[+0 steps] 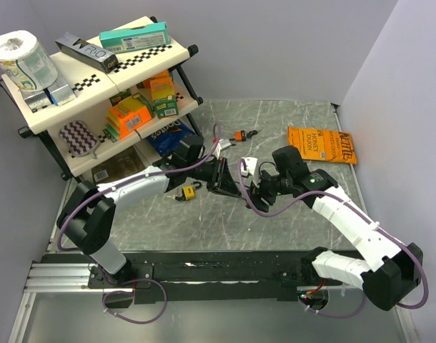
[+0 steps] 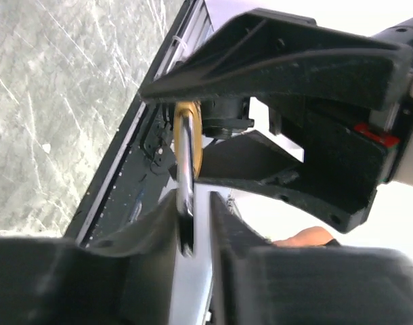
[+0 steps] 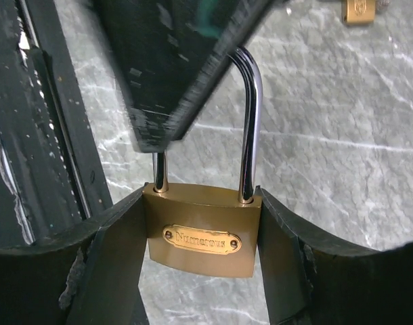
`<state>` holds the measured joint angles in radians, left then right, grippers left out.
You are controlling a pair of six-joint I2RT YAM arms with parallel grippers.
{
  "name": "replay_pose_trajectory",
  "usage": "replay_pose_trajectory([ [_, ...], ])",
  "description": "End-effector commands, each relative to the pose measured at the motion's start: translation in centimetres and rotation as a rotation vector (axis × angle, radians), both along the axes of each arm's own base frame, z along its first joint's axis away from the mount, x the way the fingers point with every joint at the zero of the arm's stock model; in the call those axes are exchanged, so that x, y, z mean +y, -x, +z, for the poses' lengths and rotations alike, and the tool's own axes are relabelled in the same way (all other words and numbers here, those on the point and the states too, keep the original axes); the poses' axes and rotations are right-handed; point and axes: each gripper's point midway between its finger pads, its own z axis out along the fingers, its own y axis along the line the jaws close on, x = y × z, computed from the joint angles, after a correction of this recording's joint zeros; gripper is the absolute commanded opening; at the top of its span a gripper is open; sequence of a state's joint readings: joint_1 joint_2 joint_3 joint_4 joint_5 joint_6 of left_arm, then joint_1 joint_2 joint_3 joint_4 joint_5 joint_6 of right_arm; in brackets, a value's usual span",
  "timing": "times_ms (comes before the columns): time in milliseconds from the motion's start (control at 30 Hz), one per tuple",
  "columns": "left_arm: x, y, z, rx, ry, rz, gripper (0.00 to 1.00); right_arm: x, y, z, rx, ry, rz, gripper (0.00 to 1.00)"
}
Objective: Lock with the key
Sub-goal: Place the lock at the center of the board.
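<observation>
- Two grippers meet nose to nose at mid-table in the top view: the left gripper (image 1: 225, 179) and the right gripper (image 1: 250, 187). We cannot make out from there what lies between them.
- We note the key (image 1: 241, 134), with an orange tag, lying on the table (image 1: 204, 221) beyond the grippers and well apart from both. A second padlock (image 1: 187, 191) lies beside the left arm, a chips bag (image 1: 321, 145) lies at the far right, and a shelf (image 1: 68, 108) stands at the left.
- In the left wrist view, we find the left gripper's fingers (image 2: 125, 250) nearly together, beside the steel shackle (image 2: 184, 196) of the brass padlock (image 2: 197, 145). The right gripper faces them just beyond.
- In the right wrist view, the right gripper's jaws stand only as wide as the padlock's body and clamp it by its two sides, upright, shackle upward. One finger of the left gripper crosses the top of the shackle. Both shackle legs meet the body. The second padlock shows at the top right corner, on the table.
</observation>
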<state>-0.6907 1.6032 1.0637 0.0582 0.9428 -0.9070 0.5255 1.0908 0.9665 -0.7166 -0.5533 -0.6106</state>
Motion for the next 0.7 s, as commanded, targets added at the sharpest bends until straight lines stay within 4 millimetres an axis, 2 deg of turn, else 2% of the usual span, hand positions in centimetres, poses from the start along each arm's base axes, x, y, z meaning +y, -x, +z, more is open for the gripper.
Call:
replay_pose_trajectory([
  [0, 0.8, 0.5, 2.4, -0.061, 0.054, -0.016, 0.49, -0.7, -1.3, 0.7, -0.044, -0.016, -0.054, 0.18],
  [33, 1.3, -0.1, 2.6, -0.077, 0.049, 0.010, 0.57, -1.0, -1.4, 0.6, -0.036, -0.016, -0.068, 0.15],
  [133, 2.6, -1.4, 2.5, -0.127, 0.023, 0.074, 0.80, -3.5, -2.5, 0.0, 0.012, -0.026, -0.172, 0.15],
  [167, 3.2, -1.8, 2.0, -0.128, -0.007, 0.104, 0.81, -5.4, -3.3, -0.3, 0.037, -0.029, -0.246, 0.15],
  [267, 4.6, -2.1, 1.7, -0.204, -0.052, 0.137, 0.89, -9.3, -4.5, -2.2, 0.094, 0.011, -0.390, 0.14],
  [300, 5.0, -2.6, 1.3, -0.270, -0.073, 0.146, 0.98, -12.2, -5.5, -2.9, 0.108, 0.043, -0.501, 0.10],
  [367, 5.6, -2.8, 1.8, -0.351, -0.095, 0.151, 0.99, -14.9, -6.0, -4.8, 0.195, 0.085, -0.604, 0.07],
  [400, 6.0, -3.7, 1.6, -0.431, -0.127, 0.171, 0.97, -17.0, -6.5, -5.1, 0.223, 0.110, -0.684, 0.06],
  [433, 6.2, -4.2, 2.3, -0.483, -0.132, 0.183, 0.96, -18.0, -6.7, -6.3, 0.287, 0.123, -0.726, 0.06],
  [467, 6.5, -4.6, 2.2, -0.521, -0.150, 0.193, 0.96, -18.8, -6.9, -6.7, 0.324, 0.122, -0.776, 0.06],
  [500, 6.9, -5.4, 2.7, -0.595, -0.172, 0.218, 0.96, -20.4, -7.5, -6.8, 0.331, 0.125, -0.842, 0.06],
  [667, 8.4, -7.0, 3.3, -0.714, -0.244, 0.297, 0.96, -23.9, -8.8, -9.9, 0.417, 0.182, -1.019, 0.06],
])
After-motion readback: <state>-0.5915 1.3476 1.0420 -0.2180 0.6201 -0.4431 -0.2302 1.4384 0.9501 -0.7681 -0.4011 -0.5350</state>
